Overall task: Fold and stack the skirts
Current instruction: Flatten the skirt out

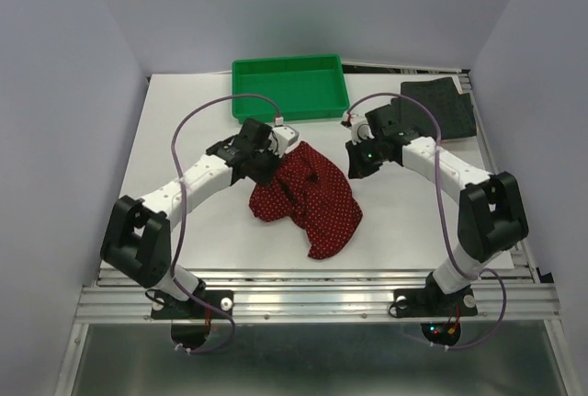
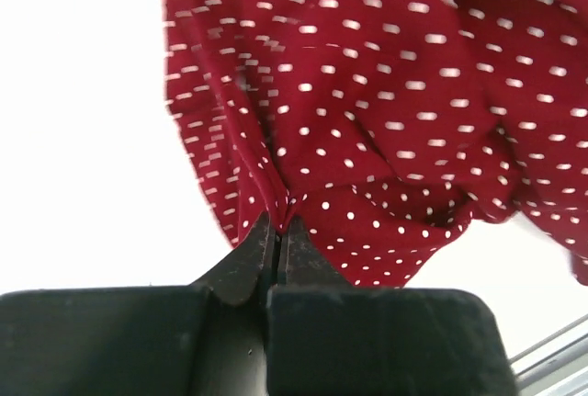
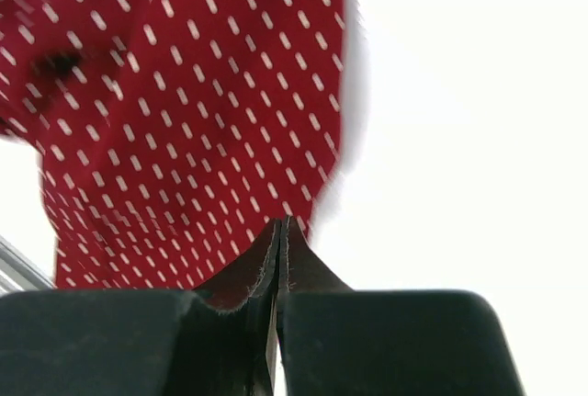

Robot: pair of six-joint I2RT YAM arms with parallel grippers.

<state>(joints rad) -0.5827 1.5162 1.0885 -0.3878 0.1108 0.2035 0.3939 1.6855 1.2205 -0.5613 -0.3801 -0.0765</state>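
Observation:
The dark red skirt with tiny white dots lies crumpled on the white table's middle. My left gripper is shut on its upper left edge; in the left wrist view the cloth gathers into folds right at the closed tips. My right gripper is shut just beside the skirt's upper right edge; in the right wrist view the cloth lies streaked beyond the closed tips, with none seen between them. The charcoal-grey skirt lies flat at the back right. The orange-and-white skirt is out of view.
A green plastic tray stands at the back centre, just behind both grippers. Grey walls close the left and right sides. A metal rail runs along the near edge.

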